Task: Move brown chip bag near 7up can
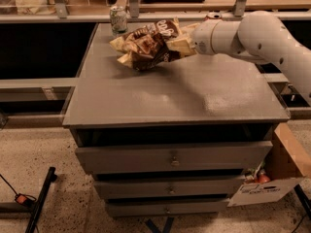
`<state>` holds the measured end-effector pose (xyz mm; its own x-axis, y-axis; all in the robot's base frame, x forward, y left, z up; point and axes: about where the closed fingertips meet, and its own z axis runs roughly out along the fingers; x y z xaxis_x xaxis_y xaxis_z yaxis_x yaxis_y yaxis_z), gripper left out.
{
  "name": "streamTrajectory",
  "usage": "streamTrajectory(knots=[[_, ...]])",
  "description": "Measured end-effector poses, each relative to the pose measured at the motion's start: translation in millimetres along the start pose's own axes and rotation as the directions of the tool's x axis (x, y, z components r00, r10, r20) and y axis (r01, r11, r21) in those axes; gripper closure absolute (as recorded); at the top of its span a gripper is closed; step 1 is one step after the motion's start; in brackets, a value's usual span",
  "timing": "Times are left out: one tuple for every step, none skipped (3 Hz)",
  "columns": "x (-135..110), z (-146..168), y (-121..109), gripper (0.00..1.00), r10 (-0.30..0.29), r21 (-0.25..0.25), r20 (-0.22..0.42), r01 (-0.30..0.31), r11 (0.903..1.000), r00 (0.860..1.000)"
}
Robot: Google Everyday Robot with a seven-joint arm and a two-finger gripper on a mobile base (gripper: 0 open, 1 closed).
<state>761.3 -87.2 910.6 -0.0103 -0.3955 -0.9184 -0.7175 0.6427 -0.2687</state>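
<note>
- Checking edges first: grey cabinet top (170,98) has its front edge and left side edge fully in view, the right side edge partly hidden by the arm; the back edge runs under a metal rail (160,5).
- Open room: the front half and the right side of the top are bare. The left front corner is bare too.
- brown chip bag (148,45) sits over the rear-left part of the top, crumpled, long axis running left to right, its left tip close to the left edge. Can't tell if its underside touches the surface or hangs just above it.
- 7up can (117,19) stands upright at the rear-left corner, just behind the bag's left end, near it and, as far as I can see, not touching.
- A small red can top (213,16) peeks out behind the wrist at the back edge.
- Arm (265,33) comes in from the right, white, forearm roughly level over the rear of the top, wrist pointing left.
- gripper (187,43) is at the bag's right end, mostly covered by the bag. It is clamped.
- Below: three drawers (170,157), all closed. Cardboard box (282,176) is on the floor against the cabinet's right side; black stand leg (41,198) is on the floor at left.
</note>
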Motion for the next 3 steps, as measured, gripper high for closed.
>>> streamTrajectory(knots=[[7, 12, -8, 1.0, -0.001, 0.007, -0.003, 0.001, 1.0, 1.0], [24, 30, -21, 1.0, 0.008, 0.006, 0.012, -0.008, 0.9999, 1.0], [30, 43, -31, 1.0, 0.016, 0.0, 0.033, -0.016, 0.9999, 0.999]])
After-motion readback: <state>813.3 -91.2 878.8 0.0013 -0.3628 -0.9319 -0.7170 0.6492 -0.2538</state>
